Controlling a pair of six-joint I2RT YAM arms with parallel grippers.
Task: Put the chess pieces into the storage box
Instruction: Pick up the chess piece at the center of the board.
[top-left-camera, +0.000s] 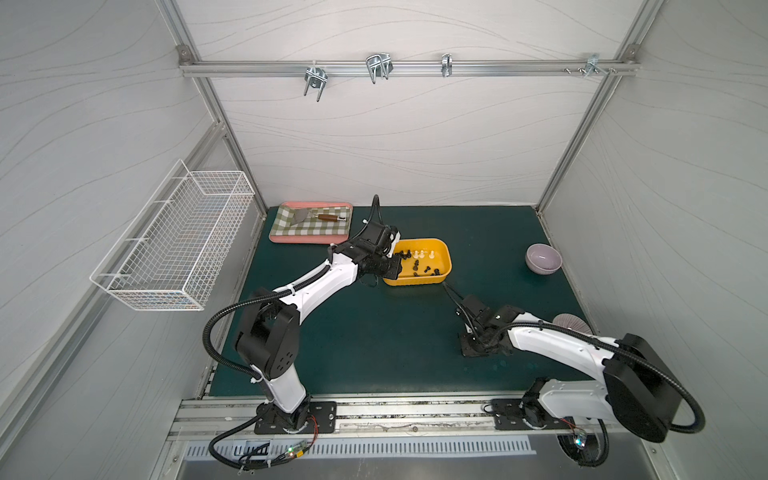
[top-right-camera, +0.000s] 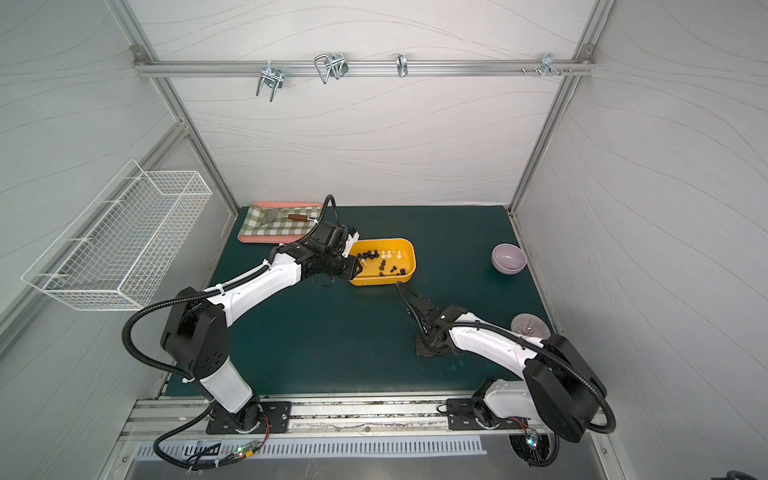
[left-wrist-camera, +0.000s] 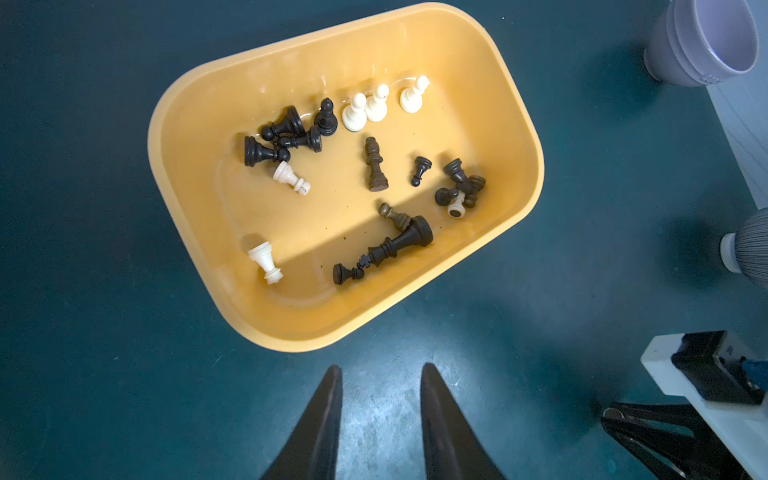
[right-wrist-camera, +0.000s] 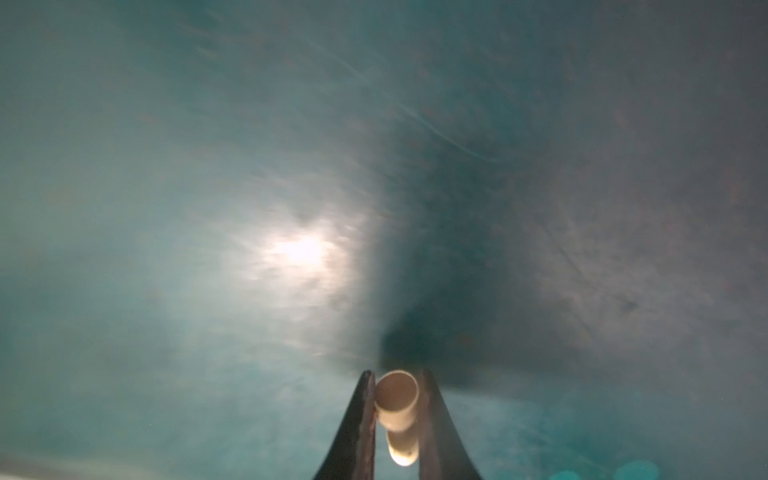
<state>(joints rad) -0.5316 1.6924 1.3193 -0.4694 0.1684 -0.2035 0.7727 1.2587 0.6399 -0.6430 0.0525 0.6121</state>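
Right gripper (right-wrist-camera: 397, 374) pinches cream-white chess piece (right-wrist-camera: 397, 401) over mat (right-wrist-camera: 166, 166); left gripper (left-wrist-camera: 380, 370) fingers apart, empty, beside yellow storage box (left-wrist-camera: 291, 70) of chess pieces (left-wrist-camera: 376, 170).

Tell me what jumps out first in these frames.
The yellow box in the middle of the green mat, littered with black and white chess pieces, most of them toppled. Just in front of it, the right gripper is shut on a cream piece. The left gripper hangs open and empty at the box's left end.
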